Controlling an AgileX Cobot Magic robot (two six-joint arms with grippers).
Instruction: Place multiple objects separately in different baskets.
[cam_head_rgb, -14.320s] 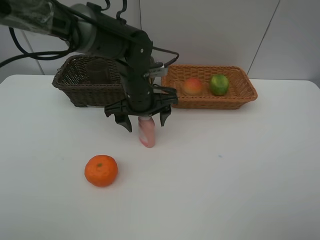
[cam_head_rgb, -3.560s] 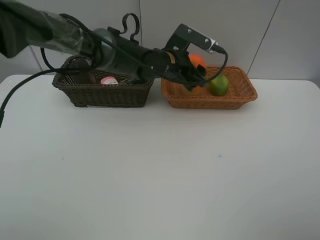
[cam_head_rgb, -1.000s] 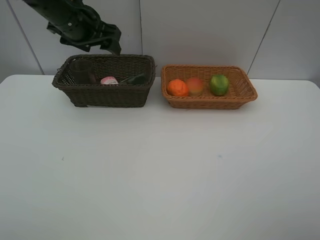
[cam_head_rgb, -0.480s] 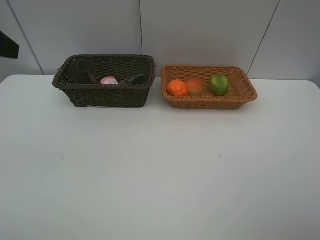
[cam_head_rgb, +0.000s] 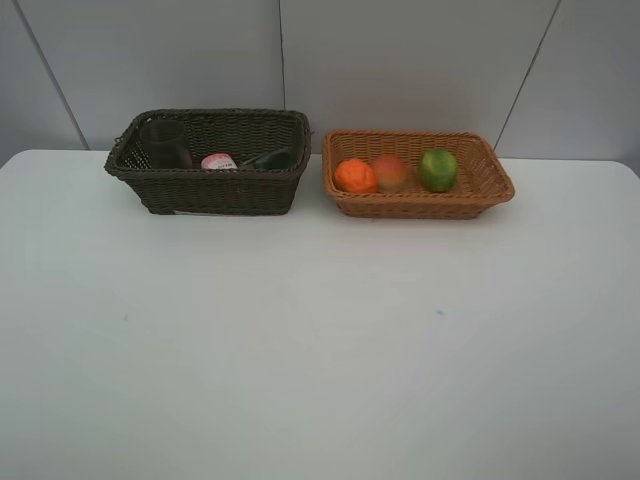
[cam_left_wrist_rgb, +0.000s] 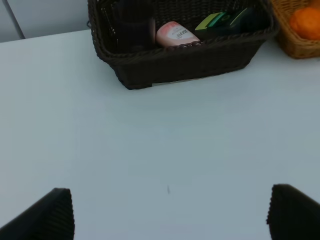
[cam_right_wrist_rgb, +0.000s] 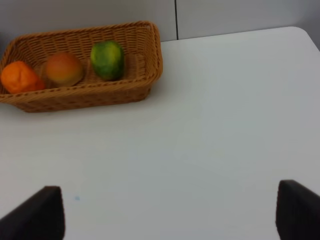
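The table (cam_head_rgb: 320, 340) is being shown bare of arms in the high view, where an arm was being seen over the dark basket earlier and only a dark sliver at the left edge half a second ago. The baskets and their contents are lying as before. The left gripper (cam_left_wrist_rgb: 170, 215) is being held spread wide over the table, nothing being gripped or touched; the right gripper (cam_right_wrist_rgb: 170, 212) is likewise being held wide apart and empty. Farther back, the dark basket (cam_head_rgb: 210, 190) is holding the cup (cam_head_rgb: 163, 143), the pink bottle (cam_head_rgb: 217, 161) and the green bottle (cam_head_rgb: 268, 158). Just beside it, the tan basket (cam_head_rgb: 420, 205) is holding the tangerine (cam_head_rgb: 355, 175), the peach (cam_head_rgb: 390, 172) and the lime (cam_head_rgb: 437, 169) in a row
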